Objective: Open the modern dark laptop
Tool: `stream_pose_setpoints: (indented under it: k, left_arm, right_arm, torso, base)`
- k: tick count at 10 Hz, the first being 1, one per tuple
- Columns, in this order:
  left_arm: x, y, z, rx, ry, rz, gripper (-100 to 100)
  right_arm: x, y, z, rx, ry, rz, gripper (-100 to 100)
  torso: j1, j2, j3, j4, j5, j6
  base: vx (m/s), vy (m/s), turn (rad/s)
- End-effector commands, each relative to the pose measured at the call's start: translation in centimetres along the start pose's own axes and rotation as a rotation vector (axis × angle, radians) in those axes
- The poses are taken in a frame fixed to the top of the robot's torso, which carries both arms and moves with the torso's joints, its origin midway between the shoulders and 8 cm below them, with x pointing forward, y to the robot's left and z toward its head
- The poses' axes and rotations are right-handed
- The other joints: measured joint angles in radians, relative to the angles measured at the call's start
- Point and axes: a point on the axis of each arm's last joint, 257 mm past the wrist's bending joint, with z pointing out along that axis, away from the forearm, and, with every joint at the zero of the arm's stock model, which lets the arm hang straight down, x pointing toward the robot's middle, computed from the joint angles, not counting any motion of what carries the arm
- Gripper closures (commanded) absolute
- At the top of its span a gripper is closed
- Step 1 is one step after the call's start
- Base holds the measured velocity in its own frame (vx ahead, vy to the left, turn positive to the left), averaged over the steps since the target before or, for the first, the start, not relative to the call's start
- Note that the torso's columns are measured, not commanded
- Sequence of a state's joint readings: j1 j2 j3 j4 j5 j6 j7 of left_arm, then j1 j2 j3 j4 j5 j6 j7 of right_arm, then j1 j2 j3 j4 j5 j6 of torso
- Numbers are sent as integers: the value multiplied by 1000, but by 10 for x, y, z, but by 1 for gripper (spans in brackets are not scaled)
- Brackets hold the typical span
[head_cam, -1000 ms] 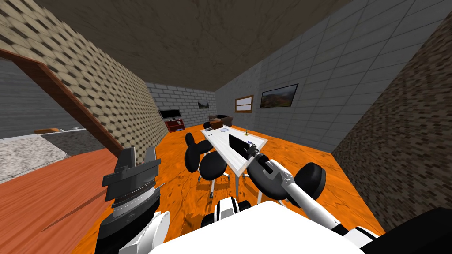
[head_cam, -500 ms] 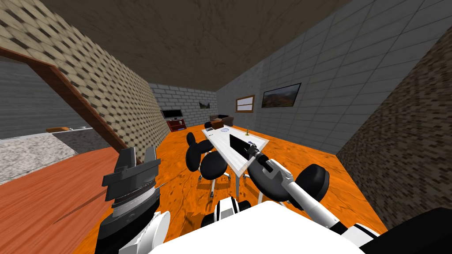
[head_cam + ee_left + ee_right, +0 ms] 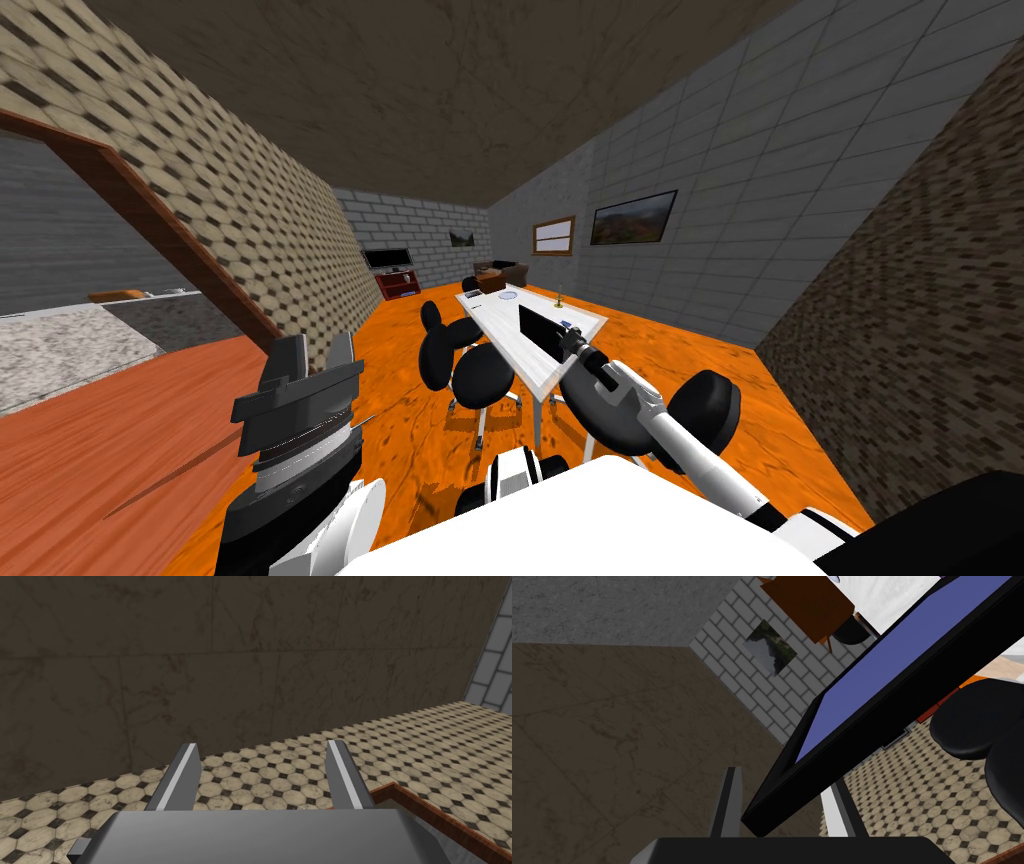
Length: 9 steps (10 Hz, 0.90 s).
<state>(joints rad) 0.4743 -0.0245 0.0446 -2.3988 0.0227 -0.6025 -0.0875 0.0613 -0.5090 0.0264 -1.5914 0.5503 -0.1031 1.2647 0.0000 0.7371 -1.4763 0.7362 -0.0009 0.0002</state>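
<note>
Right gripper clamps the half-raised laptop lid on the worktop's near right; left gripper gapes, well apart leftward.

Count, one pass.
- laptop: 1, dark, lid up.
- worktop: 1, white.
- black chairs: 3 clear around the worktop; a fourth at its far end, cannot tell.
- wall pictures: 2.
- screen: 1.
- red shelf unit: 1.
- Hands: 2, left hand and right hand, two fingers each.
</note>
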Motion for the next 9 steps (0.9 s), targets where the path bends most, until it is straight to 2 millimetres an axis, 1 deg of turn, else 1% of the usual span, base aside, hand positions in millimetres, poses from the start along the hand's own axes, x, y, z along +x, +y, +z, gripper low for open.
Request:
stream_pose_setpoints:
  k: [1, 9]
  left_arm:
    - [0, 0, 0, 0, 0, 0, 0]
    - [0, 0, 0, 0, 0, 0, 0]
  right_arm:
    - [1, 3, -2, -6, -2, 0, 100]
    - [-3, 9, -6, -23, -19, 0, 100]
  torso:
    - [-1, 0, 0, 0, 0, 1]
    - [-3, 0, 0, -1, -1, 2]
  base:
    - [-1, 9, -19]
    - [1, 6, -28]
